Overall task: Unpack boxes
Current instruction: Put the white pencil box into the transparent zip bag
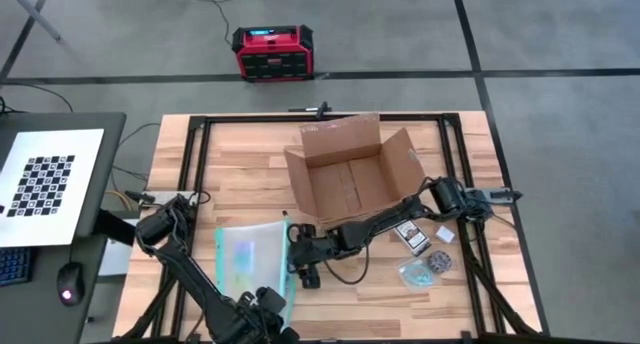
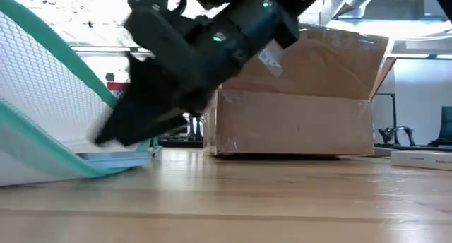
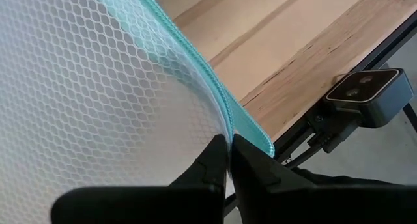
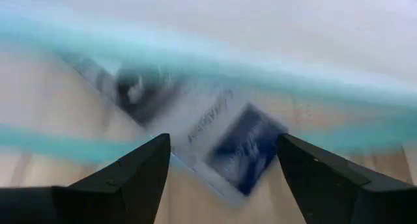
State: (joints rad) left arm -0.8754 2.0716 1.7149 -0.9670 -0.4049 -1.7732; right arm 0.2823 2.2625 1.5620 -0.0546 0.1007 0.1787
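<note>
Left claw (image 3: 229, 160) pinching pouch (image 1: 250, 259) edge, right claw (image 4: 221, 165) spread open, box (image 1: 345, 174) behind

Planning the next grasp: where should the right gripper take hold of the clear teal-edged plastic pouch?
Probably the teal edge nearest the brown cardboard box. The clear teal-edged plastic pouch is lifted at the left gripper, so the open right gripper can come from the box side.

No text is legible on any object.
</note>
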